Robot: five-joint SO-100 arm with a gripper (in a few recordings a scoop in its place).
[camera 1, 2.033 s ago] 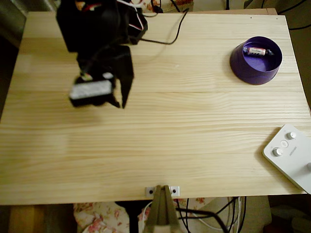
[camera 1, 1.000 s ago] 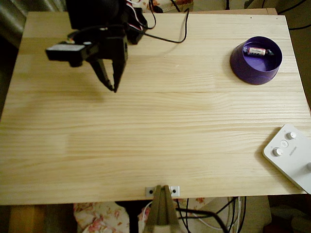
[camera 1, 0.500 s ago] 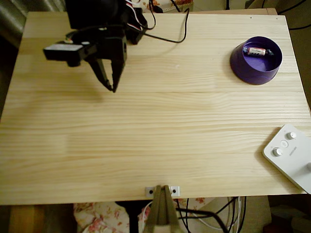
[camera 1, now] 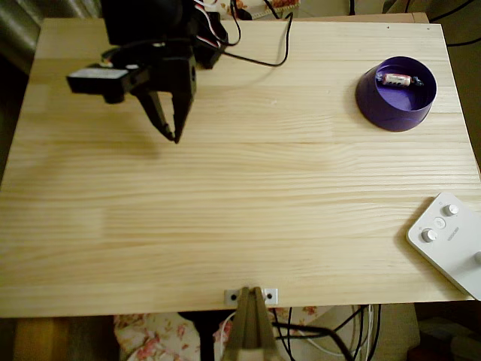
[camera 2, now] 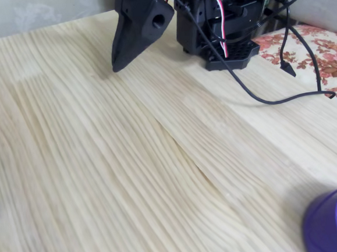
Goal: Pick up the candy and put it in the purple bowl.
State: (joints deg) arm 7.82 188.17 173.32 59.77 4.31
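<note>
Candy [camera 1: 398, 79] lying inside the purple bowl [camera 1: 396, 105] at the table's [camera 1: 240, 226] far right corner, well apart from the black claw [camera 1: 174, 135], pinched shut on nothing and parked near its base, the job apparently done.

The overhead view shows a pale wooden desk [camera 1: 240, 226]. Near its far right corner stands the purple bowl [camera 1: 396, 93], and the candy [camera 1: 399, 79] lies inside it against the far wall. The black gripper [camera 1: 173, 134] hangs over the far left part of the desk, empty, its fingers [camera 1: 180, 105] drawn together to a point, well apart from the bowl. A white device with round knobs [camera 1: 449, 242] sits at the near right edge.
</note>
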